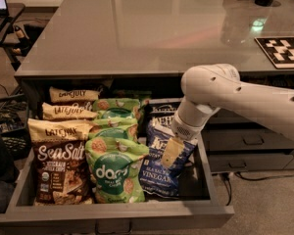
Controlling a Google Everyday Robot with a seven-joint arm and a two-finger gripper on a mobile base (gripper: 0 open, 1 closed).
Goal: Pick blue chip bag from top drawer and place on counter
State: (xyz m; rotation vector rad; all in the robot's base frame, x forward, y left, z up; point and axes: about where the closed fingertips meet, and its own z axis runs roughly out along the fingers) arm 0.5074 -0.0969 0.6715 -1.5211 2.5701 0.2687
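The top drawer [112,213] is pulled open under the counter [137,28], a glossy grey slab. Dark blue Kettle chip bags stand in the drawer's right column. The front blue chip bag [162,173] leans upright, with another [159,110] behind it. My gripper [170,151] reaches down from the white arm [235,94] on the right. It sits at the upper right part of the front blue bag, over its face. The bag's top edge is partly hidden by my wrist.
Green "dang" bags [115,173] fill the middle column and brown-and-cream "Sea Salt" bags [59,173] the left one. Narrower grey drawers with dark handles [252,141] are to the right. A black-and-white marker board [284,50] lies on the counter's right side.
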